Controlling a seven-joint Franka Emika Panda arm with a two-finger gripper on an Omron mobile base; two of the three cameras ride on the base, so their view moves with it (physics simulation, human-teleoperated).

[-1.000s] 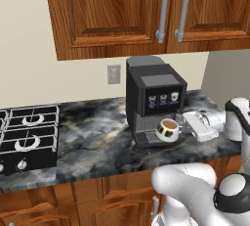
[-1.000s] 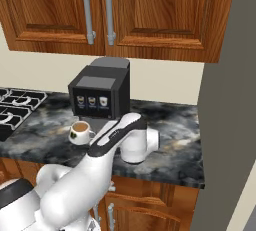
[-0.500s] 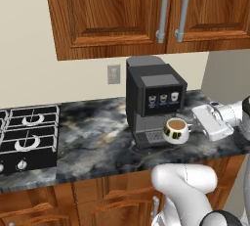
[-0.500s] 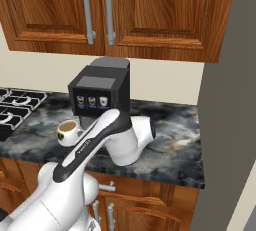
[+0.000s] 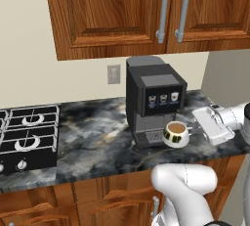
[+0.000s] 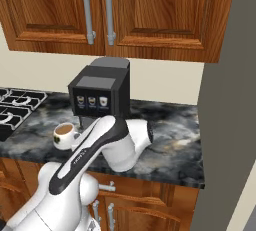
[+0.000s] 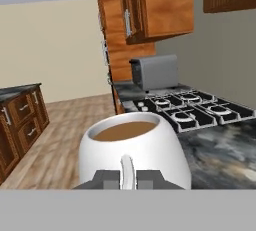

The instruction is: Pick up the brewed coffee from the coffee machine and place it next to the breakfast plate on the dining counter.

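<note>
We have the hand (image 7: 127,179) clamped on the handle of the brewed coffee (image 5: 176,134), its 2 fingertips pinching it from either side, and the cup sits just in front of the coffee machine (image 5: 153,99) by its drip tray, over the dark marble tabletop (image 5: 93,132). We judge the pick-up step nearly done; next comes carrying it level, clear of the machine, towards the dining counter.

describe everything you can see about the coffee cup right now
The brewed coffee is a small, rounded white cup with a dark patterned band, glossy like ceramic, holding brown liquid nearly to the rim. It is upright, just in front of the coffee machine, above the marble counter's front part. In the hand view its thin handle faces the camera, between the fingertips of the end effector, which is shut on it.
</note>
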